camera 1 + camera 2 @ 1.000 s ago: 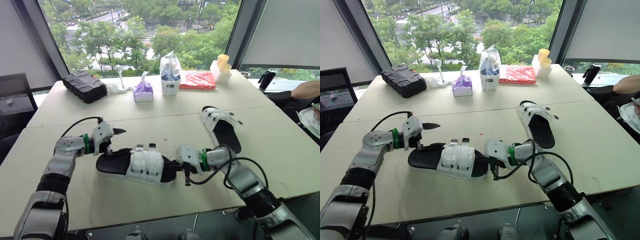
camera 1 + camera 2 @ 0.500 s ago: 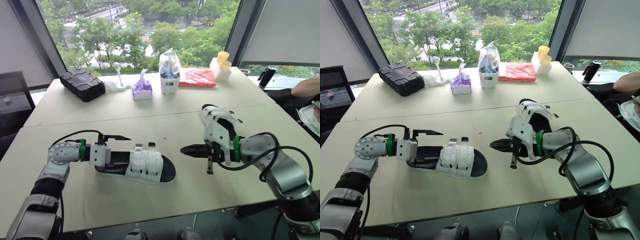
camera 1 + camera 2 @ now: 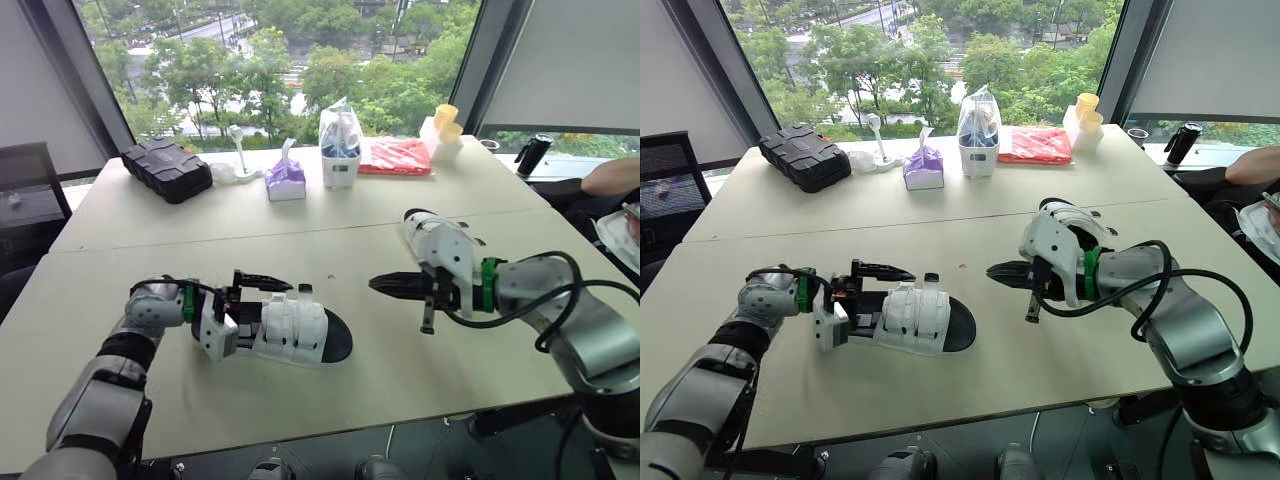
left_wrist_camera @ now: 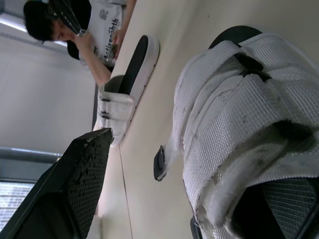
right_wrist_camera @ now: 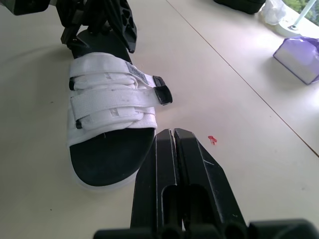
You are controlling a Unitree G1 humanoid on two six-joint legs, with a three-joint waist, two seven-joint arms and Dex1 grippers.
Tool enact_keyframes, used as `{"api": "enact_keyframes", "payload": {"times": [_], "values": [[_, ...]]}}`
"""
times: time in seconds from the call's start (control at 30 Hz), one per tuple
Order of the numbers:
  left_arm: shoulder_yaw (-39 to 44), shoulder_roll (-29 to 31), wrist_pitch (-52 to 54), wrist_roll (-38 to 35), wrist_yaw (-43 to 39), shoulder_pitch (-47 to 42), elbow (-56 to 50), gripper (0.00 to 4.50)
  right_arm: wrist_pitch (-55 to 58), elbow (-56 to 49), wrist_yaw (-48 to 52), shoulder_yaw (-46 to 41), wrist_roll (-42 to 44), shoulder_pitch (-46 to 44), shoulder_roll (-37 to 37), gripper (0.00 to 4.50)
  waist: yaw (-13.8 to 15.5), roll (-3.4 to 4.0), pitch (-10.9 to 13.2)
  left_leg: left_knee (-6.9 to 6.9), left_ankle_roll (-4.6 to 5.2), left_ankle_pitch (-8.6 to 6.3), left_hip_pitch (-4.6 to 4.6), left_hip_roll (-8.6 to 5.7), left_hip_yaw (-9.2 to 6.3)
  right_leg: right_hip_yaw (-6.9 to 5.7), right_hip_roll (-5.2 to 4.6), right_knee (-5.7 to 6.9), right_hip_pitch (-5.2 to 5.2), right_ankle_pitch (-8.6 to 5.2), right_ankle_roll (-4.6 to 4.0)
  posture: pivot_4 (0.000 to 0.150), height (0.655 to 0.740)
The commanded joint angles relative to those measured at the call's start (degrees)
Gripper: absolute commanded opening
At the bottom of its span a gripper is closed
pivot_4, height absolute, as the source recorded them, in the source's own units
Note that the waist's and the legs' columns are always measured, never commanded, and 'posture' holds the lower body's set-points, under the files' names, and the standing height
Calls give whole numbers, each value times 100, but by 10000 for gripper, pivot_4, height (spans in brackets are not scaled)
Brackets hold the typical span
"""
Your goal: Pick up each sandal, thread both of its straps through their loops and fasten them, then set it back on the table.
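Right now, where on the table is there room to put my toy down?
The widest bare patch is mid-table, between the black case and the near sandal. More bare table runs along the front edge, in front of that sandal and the right gripper. It is crowded by the window: tissue box, white holder, red packet, yellow cups.

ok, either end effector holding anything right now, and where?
Nothing held: right end effector shut, empty; left end effector open at the heel of the near sandal, its visible finger clear of it.
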Motion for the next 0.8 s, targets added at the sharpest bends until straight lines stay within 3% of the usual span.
{"api": "enact_keyframes", "payload": {"times": [0.03,0.07,0.17,0.4,0.47,0.6,0.7,0.8], "values": [[-127,-47,-157,495,426,-240,62,44260,-118,-106,-57,-19,-14,-45,-97,0,-2,-1,0,3,1,0,0,0,1,0,3,1,0,1,2,1500,7400],[-140,-42,-157,619,548,-260,61,44260,-123,-108,-67,-17,-11,-41,-106,0,-4,-1,0,3,1,0,0,0,1,1,5,0,1,3,5,1500,7400],[-189,-48,-157,1114,991,-283,13,36742,-144,-146,-117,-23,-43,47,-144,0,-15,0,0,4,2,-1,0,0,2,2,6,1,2,4,8,1500,7400],[-49,42,-157,2394,2401,-378,-109,1880,-141,-184,-231,-31,-11,126,-147,0,-9,-1,0,6,3,-1,0,0,1,2,10,5,3,6,11,1500,7400],[189,12,-110,2886,2876,-474,2,836,-152,-187,-250,-27,-11,147,-147,0,-6,-1,0,7,3,-1,0,0,1,2,10,5,3,7,13,1500,7400],[54,65,1391,3911,4612,-688,54,836,-173,-186,-290,9,-19,167,-130,0,10,-3,1,13,4,-1,0,0,1,2,14,8,7,12,21,1500,7400],[-83,24,2268,4054,5221,-831,208,836,-193,-160,-303,43,-17,146,-109,0,0,-3,1,17,4,0,0,0,1,2,17,11,8,15,27,1500,7400],[-125,-42,2562,3755,5096,-883,397,836,-213,-140,-312,66,-19,136,-107,0,-20,-3,1,15,4,0,1,-1,1,2,17,12,8,15,28,1500,7400]]}}
